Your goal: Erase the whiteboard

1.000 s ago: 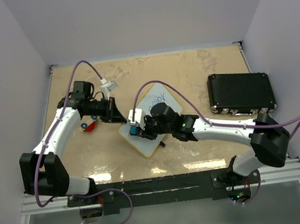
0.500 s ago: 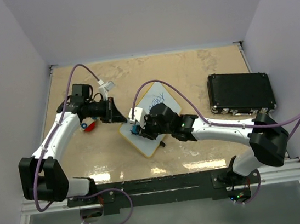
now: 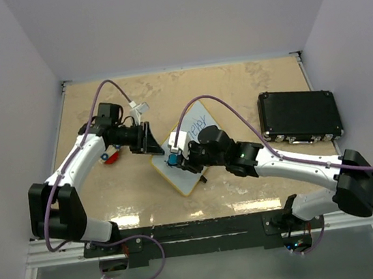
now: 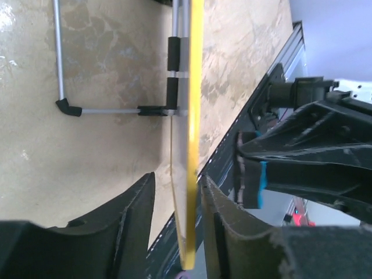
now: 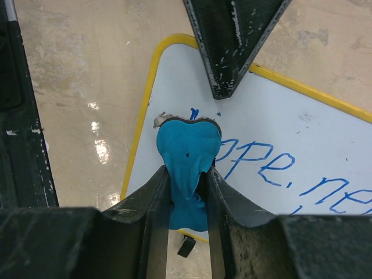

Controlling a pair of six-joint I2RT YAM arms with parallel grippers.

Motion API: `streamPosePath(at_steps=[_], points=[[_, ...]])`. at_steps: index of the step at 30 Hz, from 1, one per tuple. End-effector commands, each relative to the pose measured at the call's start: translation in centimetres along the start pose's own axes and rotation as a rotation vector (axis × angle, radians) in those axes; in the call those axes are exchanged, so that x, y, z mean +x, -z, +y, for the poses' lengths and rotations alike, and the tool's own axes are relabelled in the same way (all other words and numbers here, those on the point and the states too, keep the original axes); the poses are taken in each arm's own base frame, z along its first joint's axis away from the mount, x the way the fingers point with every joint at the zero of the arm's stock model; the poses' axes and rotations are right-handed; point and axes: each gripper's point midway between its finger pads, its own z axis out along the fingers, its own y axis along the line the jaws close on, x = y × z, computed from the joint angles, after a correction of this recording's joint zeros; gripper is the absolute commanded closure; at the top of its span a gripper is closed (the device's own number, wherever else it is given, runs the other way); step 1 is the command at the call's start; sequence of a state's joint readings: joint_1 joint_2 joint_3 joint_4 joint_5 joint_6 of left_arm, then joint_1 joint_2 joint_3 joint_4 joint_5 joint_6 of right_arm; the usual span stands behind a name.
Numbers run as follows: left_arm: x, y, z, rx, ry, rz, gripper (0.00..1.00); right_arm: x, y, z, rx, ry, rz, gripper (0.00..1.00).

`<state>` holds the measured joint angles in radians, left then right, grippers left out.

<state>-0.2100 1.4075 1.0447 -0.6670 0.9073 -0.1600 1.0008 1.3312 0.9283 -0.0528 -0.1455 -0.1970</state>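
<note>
left pincer (image 3: 154, 142), right pincer (image 3: 175, 157) with blue eraser (image 3: 173, 160) at whiteboard (image 3: 196, 119)

The whiteboard (image 5: 290, 116) is smooth and glossy with a yellow plastic-looking rim; the eraser (image 5: 187, 157) looks matt, soft blue; the table (image 3: 234, 85) is shiny mottled beige

Likely lab: white-walled robot enclosure (image 3: 177, 17)

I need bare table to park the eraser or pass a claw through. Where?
Bare: the far strip of the table behind the whiteboard, and the near-left patch between the left arm and the board. Crowded: the board's left edge, where the left claw and right claw meet, and the right side, taken by the black case.
</note>
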Motion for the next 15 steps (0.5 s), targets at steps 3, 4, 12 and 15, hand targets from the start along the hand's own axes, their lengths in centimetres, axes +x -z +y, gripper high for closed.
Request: streamPosePath(at_steps=[3,4,12,15], points=[[-2.6,0.0,-0.4,0.017,-0.100,0.004,0.58,0.6,0.8,0.4,-0.025,0.032,0.005,1.00],[-2.8,-0.2,-0.3,0.021,-0.097,0.007,0.60,0.6,0.9,0.4,-0.028,0.035,0.004,1.00],[-4.0,-2.0,-0.9,0.017,-0.130,0.013,0.67,1.1,0.8,0.2,-0.028,0.002,0.019,1.00],[-4.3,-2.8,-1.2,0.002,-0.148,0.020,0.71,1.3,0.8,0.1,-0.029,-0.001,0.028,1.00]])
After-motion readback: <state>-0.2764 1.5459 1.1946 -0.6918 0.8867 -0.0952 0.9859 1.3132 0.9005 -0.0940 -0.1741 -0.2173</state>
